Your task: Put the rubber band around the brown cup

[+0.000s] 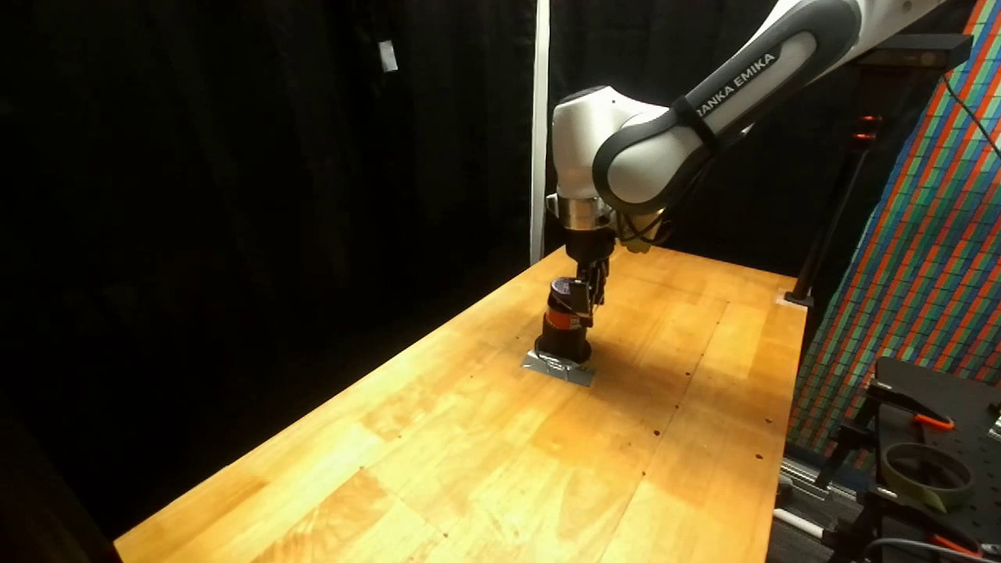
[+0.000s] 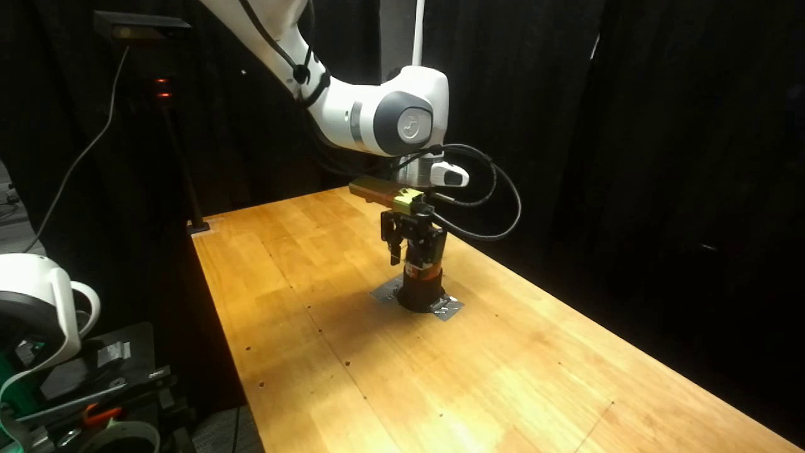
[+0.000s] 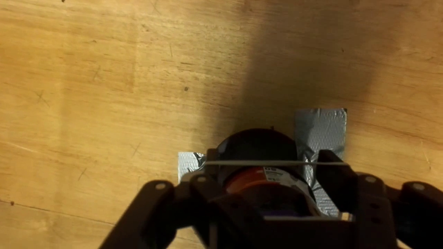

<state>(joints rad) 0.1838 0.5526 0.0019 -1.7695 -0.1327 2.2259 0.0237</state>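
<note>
The brown cup (image 1: 565, 342) is a dark cylinder with an orange-red stripe, upright on the wooden table. It also shows in an exterior view (image 2: 420, 293) and in the wrist view (image 3: 256, 145). My gripper (image 3: 270, 160) is open, with a pale rubber band (image 3: 256, 163) stretched between its spread fingers. In the wrist view the band's front strand crosses over the cup's lower part. In both exterior views the gripper (image 1: 588, 303) (image 2: 415, 255) is low, with its fingers level with the cup's upper part. Whether the band encircles the cup cannot be told.
Silver tape (image 1: 558, 369) lies at the cup's base and also shows in the wrist view (image 3: 323, 126). A dark post (image 2: 182, 170) stands at the table's corner. A side cart (image 1: 938, 391) beside the table (image 1: 438, 469) holds a tape roll (image 1: 929, 473).
</note>
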